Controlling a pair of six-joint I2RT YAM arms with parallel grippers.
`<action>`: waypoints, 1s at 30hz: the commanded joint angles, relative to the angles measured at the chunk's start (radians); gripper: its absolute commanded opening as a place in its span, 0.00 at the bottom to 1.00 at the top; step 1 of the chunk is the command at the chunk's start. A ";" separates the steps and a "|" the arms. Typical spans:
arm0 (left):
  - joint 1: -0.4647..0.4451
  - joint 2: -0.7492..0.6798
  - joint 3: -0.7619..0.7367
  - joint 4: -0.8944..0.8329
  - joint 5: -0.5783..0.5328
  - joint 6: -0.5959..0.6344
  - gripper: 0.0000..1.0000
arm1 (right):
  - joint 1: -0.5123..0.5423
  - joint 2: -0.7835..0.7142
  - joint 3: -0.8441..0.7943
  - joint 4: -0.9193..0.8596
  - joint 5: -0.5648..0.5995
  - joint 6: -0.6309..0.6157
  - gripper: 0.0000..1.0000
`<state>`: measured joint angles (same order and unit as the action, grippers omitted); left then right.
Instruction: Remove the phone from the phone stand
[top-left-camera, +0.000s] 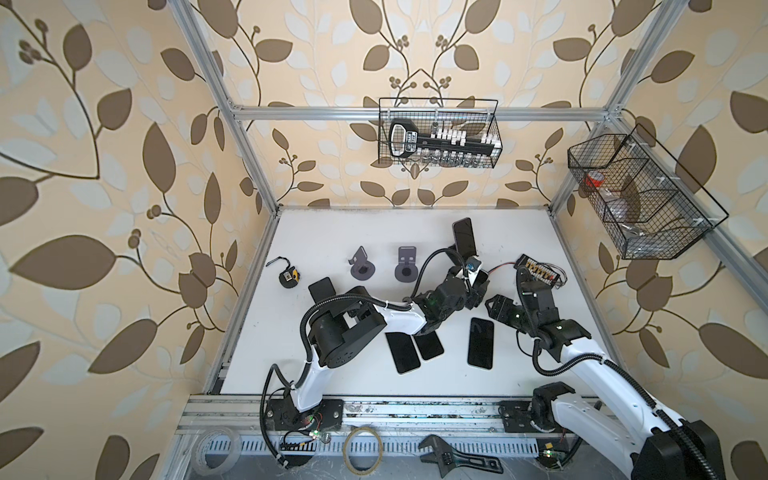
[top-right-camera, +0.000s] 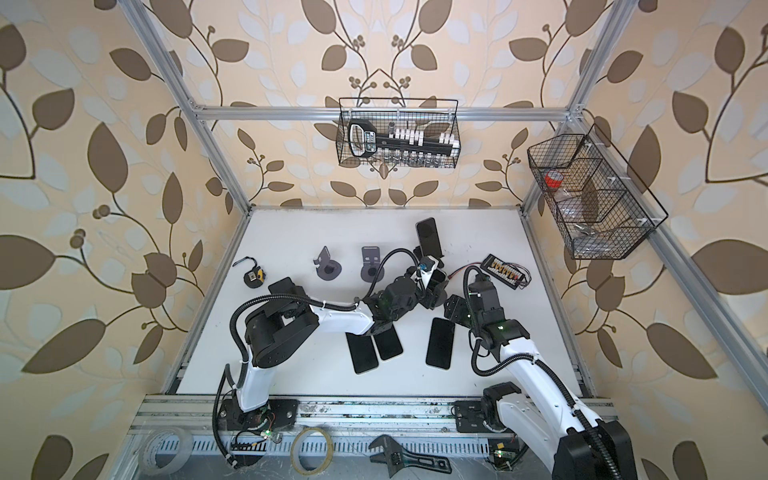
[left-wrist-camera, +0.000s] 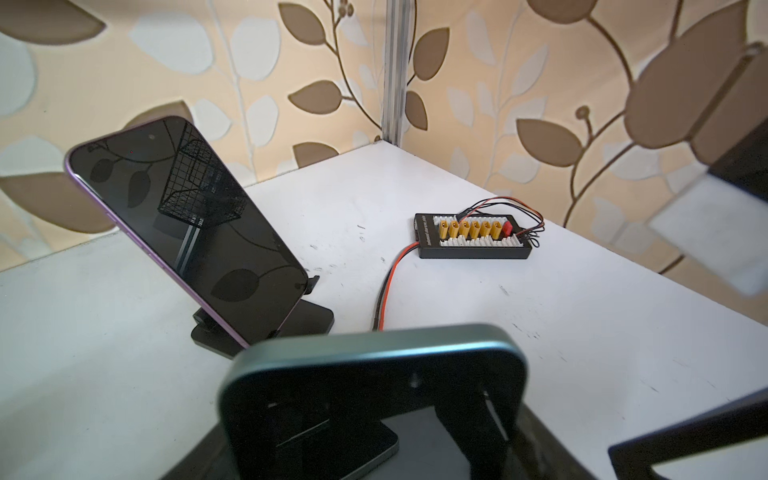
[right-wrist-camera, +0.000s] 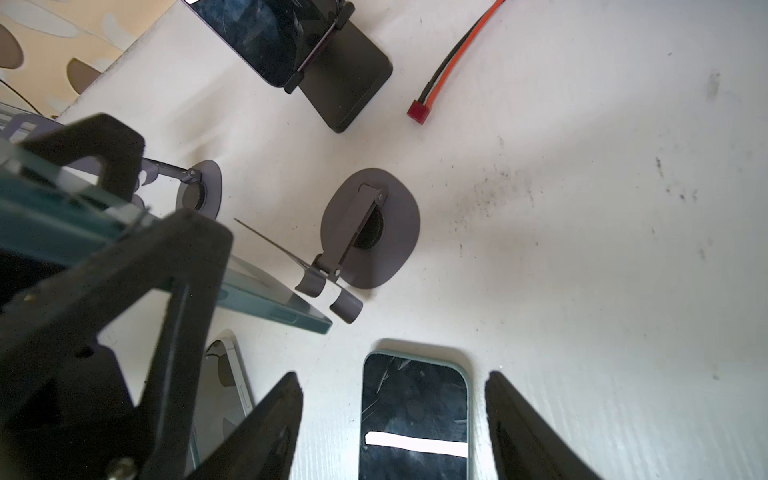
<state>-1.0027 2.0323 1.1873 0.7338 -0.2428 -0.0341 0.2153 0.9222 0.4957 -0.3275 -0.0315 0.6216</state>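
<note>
One teal-rimmed phone sits clamped between black fingers of left gripper, tilted, right of table centre. Stand beneath it: can't tell. Behind, nr back edge, purple phone leans in black slab stand. Right gripper: fingers apart, over flat glossy phone nearer front edge. Tabletop white, scuffed. Walls: leaf wallpaper, alu. frame.

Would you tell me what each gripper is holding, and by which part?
Left gripper clamps the teal phone partway along its length, one end jutting free. Right gripper is open over a flat phone, holding nothing.
</note>
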 joint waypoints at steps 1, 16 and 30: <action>-0.008 -0.095 -0.013 0.101 0.001 -0.018 0.69 | -0.002 0.002 -0.021 0.019 -0.015 0.012 0.69; -0.008 -0.225 -0.139 0.096 -0.054 0.017 0.69 | -0.001 0.101 0.010 0.105 -0.062 0.015 0.64; -0.008 -0.377 -0.232 -0.028 -0.107 -0.013 0.68 | 0.005 0.051 0.069 0.093 -0.103 0.069 0.62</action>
<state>-1.0027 1.7519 0.9634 0.6838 -0.3000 -0.0311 0.2157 1.0004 0.5137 -0.2375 -0.1169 0.6769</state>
